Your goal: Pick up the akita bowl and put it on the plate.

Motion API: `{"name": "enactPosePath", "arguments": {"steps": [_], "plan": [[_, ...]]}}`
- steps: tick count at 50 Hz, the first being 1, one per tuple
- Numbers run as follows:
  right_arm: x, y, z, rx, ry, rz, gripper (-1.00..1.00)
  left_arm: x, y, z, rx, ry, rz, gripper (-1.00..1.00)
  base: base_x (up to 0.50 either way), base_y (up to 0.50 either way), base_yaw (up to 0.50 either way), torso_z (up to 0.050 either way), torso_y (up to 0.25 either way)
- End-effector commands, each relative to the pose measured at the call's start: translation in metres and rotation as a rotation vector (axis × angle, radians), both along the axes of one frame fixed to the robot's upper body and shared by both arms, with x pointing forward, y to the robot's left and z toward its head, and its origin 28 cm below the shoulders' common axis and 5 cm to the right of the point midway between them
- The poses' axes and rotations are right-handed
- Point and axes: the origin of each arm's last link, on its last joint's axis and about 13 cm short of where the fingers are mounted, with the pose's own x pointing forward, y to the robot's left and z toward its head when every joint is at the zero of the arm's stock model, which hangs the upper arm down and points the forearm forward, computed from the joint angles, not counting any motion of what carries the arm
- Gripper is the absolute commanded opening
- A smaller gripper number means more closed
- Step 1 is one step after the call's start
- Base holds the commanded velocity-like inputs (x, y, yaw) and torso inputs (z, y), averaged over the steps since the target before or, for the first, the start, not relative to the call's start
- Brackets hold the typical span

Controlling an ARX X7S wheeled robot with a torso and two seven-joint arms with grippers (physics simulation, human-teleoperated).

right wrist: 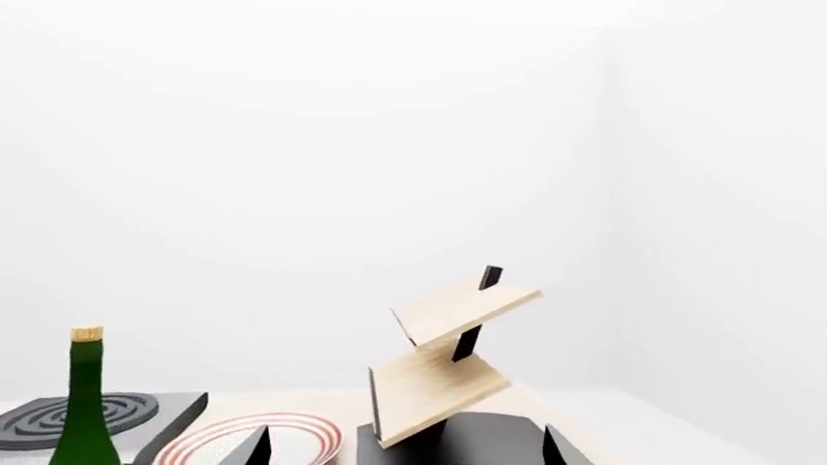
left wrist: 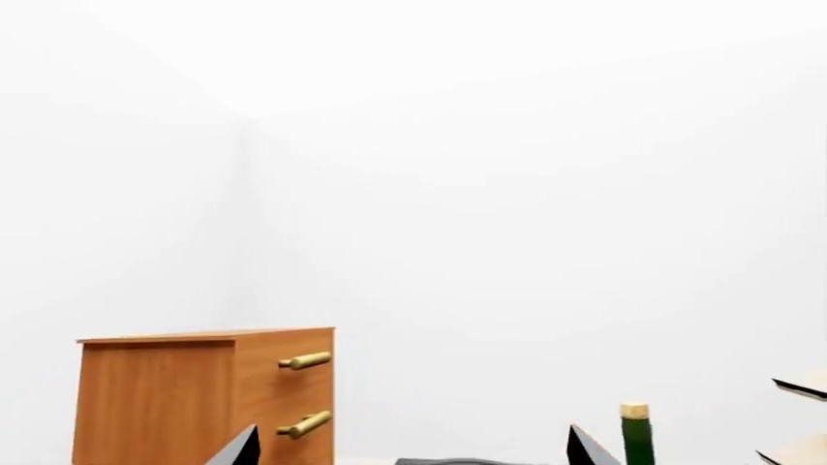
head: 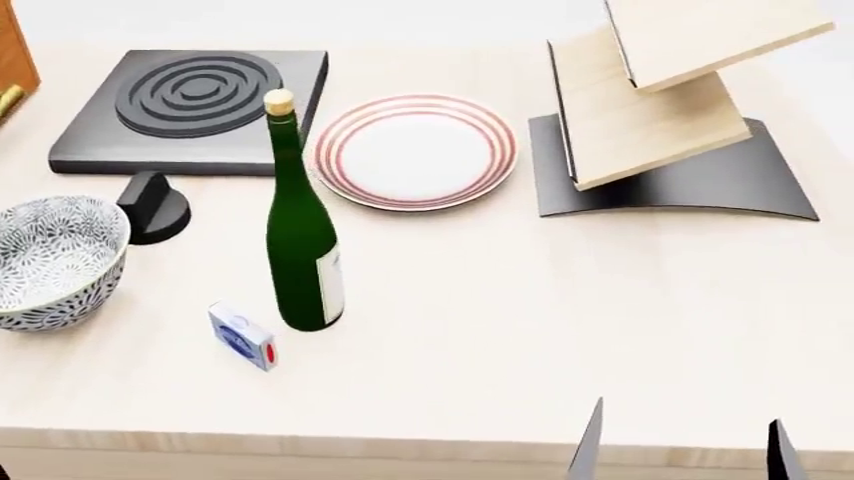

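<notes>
The akita bowl (head: 54, 260), white with a dense dark floral pattern, stands at the table's left edge in the head view. The plate (head: 416, 150), white with red rings, lies further back near the middle, and its rim (right wrist: 290, 426) also shows in the right wrist view. My right gripper (head: 681, 445) is open at the table's front edge, far right of the bowl, its fingers wide apart with nothing between them (right wrist: 407, 448). My left gripper (left wrist: 413, 450) is open too and empty; it is out of the head view. The bowl is hidden in both wrist views.
A green wine bottle (head: 300, 230) stands between bowl and plate. A dark square burner (head: 194, 105) and its black knob (head: 151, 205) are behind the bowl. A small blue-and-white box (head: 243, 337) lies in front. A wooden rack (head: 667, 100) stands back right, a wooden cabinet (left wrist: 207, 397) far left.
</notes>
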Motion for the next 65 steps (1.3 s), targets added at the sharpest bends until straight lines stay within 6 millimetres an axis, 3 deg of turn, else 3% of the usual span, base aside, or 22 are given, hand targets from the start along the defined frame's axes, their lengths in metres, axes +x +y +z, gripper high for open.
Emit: {"name": "enactPosePath", "arguments": {"steps": [1,65], "plan": [[-0.0013,0.0025,0.0002,-0.008,-0.011,0.02,1.0,0.0001,-0.0009,-0.0006,0.004,0.001,-0.004,1.0,0.2,-0.09,0.0,0.0,0.0],[-0.0005,0.0086,-0.0052,-0.084,-0.008,0.026,1.0,0.0014,-0.0029,-0.0028,0.006,0.001,-0.007,1.0,0.21,-0.03,0.0,0.0,0.0]]}}
